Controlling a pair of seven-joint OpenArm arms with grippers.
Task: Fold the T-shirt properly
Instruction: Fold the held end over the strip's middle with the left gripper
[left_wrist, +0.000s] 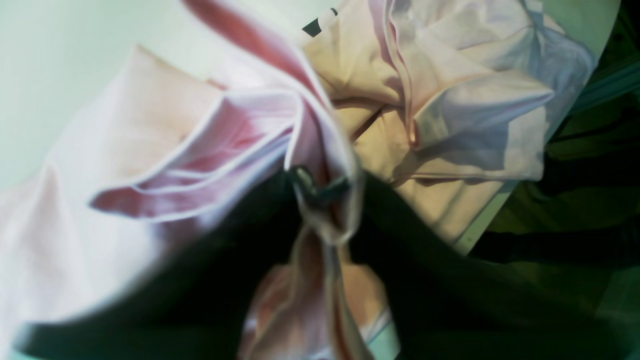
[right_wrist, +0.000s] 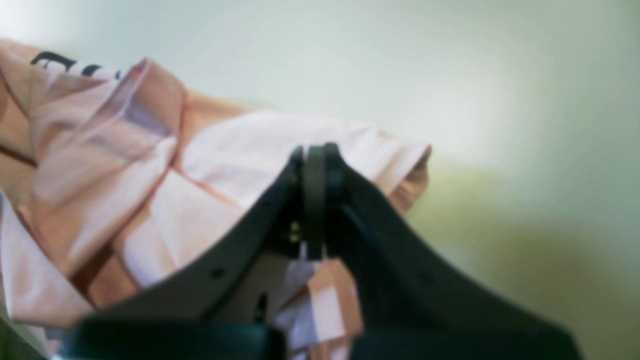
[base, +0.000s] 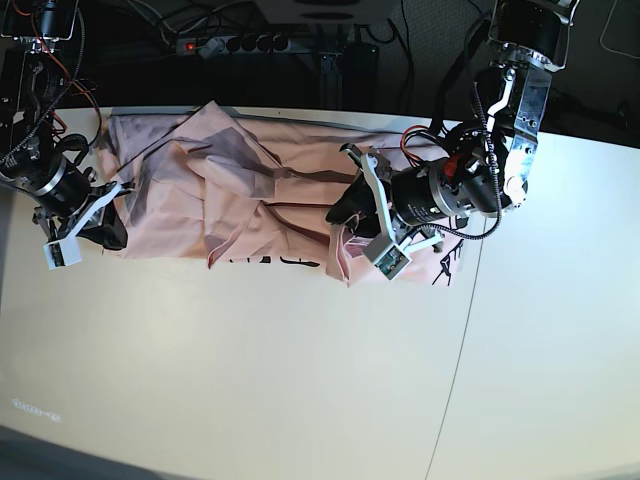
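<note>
The pale pink T-shirt (base: 260, 200) lies crumpled along the far half of the white table (base: 250, 370). Bits of black lettering (base: 272, 261) show at its near edge. My left gripper (base: 347, 216) is at the shirt's right part, opening around a bunched fold that it holds up off the table. In the left wrist view the jaws (left_wrist: 320, 190) are around pink cloth (left_wrist: 450, 100). My right gripper (base: 108, 232) is at the shirt's left edge. In the right wrist view it (right_wrist: 315, 165) is shut on nothing, above the cloth (right_wrist: 100, 150).
A power strip (base: 215, 45) with a red light and loose cables lie behind the table's far edge. A seam (base: 455, 360) runs through the tabletop on the right. The table's far edge (left_wrist: 480, 230) is close to the shirt in the left wrist view.
</note>
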